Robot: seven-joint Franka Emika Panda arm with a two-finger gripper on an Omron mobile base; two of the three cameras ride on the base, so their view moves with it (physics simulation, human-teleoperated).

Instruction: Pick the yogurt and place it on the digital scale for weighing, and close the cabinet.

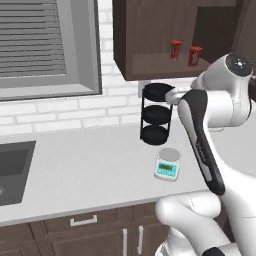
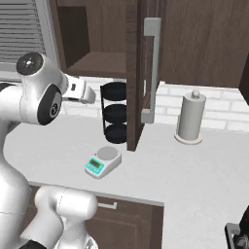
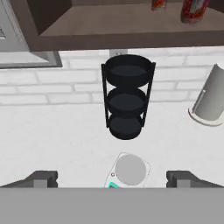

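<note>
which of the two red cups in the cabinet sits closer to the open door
The right red cup, slightly tilted, nearer the open door; the left red cup stands further inside.

red cups in the cabinet (image 1: 150,40): 2, yogurt (image 1: 175,49) plus a lookalike red container (image 1: 195,55) at its 3 o'clock | digital scale (image 1: 167,164): 1 | black three-tier rack (image 1: 156,114): 1 | paper towel roll (image 2: 190,118): 1 | sink (image 1: 12,170): 1 | window (image 1: 42,45): 1
</note>
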